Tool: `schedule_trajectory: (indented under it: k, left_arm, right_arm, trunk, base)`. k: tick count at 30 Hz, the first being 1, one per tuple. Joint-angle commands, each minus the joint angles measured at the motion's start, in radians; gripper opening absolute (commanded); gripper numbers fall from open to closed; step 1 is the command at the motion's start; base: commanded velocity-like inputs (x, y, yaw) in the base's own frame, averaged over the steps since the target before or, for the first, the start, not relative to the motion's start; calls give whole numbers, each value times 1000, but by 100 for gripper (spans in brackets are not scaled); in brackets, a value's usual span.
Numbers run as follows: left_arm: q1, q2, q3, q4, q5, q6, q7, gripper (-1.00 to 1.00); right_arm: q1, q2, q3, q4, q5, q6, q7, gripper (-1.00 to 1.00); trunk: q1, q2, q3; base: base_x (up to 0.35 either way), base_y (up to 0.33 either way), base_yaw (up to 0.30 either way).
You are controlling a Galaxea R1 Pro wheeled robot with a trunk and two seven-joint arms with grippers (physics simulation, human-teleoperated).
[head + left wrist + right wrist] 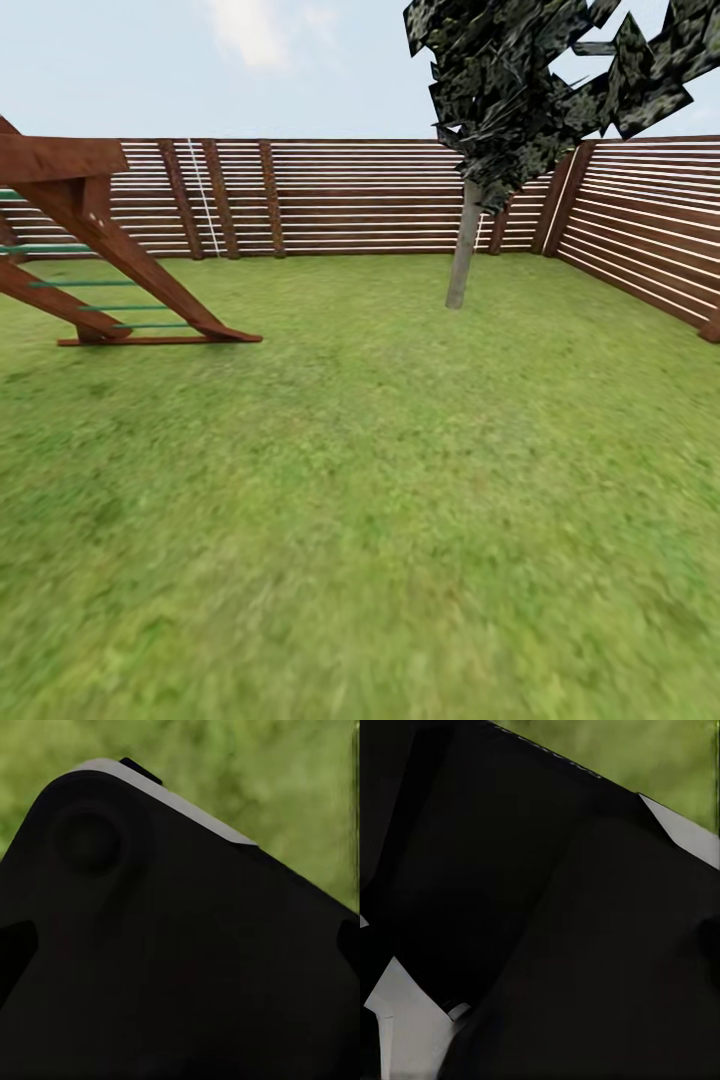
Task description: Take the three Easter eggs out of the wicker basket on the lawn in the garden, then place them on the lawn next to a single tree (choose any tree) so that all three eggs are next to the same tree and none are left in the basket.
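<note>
The lawn [380, 500] stretches ahead of me as short bright green grass, up to the slatted fence of the garden. A tree [463, 255] with a straight pale grey-brown trunk and dark speckled foliage stands on the grass at the far right of centre, near the fence corner. The Easter eggs and the wicker basket are out of view. In the left wrist view a dark part of the robot's body [172, 952] blocks most of the picture, with blurred grass [270, 772] behind. A dark robot part [547, 915] likewise covers the right wrist view.
A brown wooden play tower [90, 250] with green ladder rungs stands at the left, its base beam lying on the grass. A brown slatted fence [350, 195] closes the back and runs along the right side [650, 230].
</note>
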Motion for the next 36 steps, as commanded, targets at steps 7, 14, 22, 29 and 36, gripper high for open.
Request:
schedule_trajectory:
  k: [7,14,22,29,36]
  left_arm:
    - [0,0,-3,0,4,-3,2,100]
    - [0,0,-3,0,4,-3,2,100]
    - [0,0,-3,0,4,-3,2,100]
    - [0,0,-3,0,4,-2,2,100]
    - [0,0,-3,0,4,-3,2,100]
  right_arm:
    - [0,0,-3,-3,10,5,4,100]
    - [0,0,-3,-3,10,5,4,100]
    - [0,0,-3,-3,10,5,4,100]
    - [0,0,-3,-3,10,5,5,100]
    - [0,0,-3,-3,10,5,4,100]
  trunk:
    - [1,0,-1]
    - [1,0,-1]
    - [1,0,-1]
    - [1,0,-1]
    - [1,0,-1]
  base:
    - [343,0,0]
    - [343,0,0]
    - [343,0,0]
    - [343,0,0]
    - [343,0,0]
